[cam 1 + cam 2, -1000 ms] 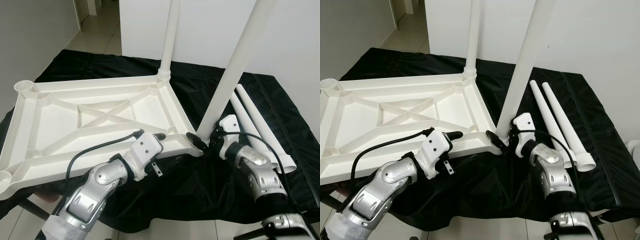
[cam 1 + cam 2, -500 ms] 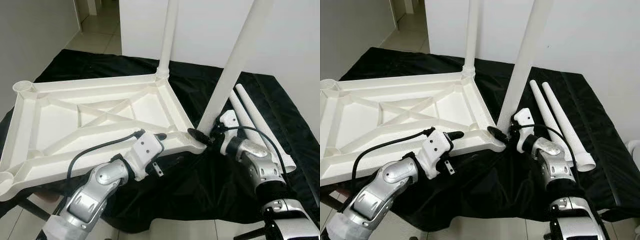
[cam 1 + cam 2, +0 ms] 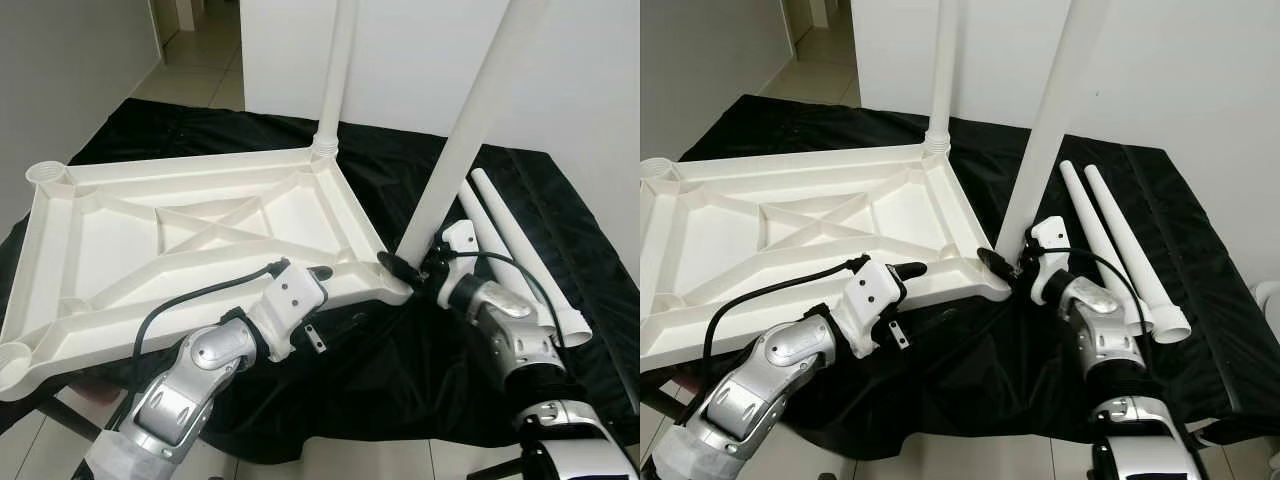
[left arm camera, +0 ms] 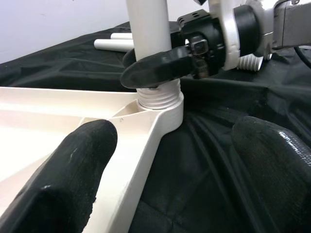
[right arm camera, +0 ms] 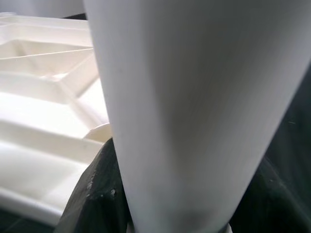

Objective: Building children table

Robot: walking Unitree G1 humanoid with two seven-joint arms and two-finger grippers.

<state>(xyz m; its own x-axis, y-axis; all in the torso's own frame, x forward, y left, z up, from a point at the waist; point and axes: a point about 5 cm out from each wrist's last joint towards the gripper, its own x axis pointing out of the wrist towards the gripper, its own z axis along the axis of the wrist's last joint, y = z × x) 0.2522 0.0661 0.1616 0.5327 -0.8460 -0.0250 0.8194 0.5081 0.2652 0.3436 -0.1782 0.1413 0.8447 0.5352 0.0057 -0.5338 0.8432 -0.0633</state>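
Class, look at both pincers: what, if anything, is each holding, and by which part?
The right pincer grips the near table leg just above its threaded base. The left pincer is open over the tabletop rim, holding nothing.

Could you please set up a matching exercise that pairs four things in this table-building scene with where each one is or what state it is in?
Things:
1. right hand
2. left hand
3. two loose legs
4. far corner leg

States:
A. lying flat on the black cloth
B. standing upright in its socket, untouched
C. open, by the edge of the upturned tabletop
D. shut on the near corner leg

Pairs: 1-D, 2-C, 3-A, 4-B
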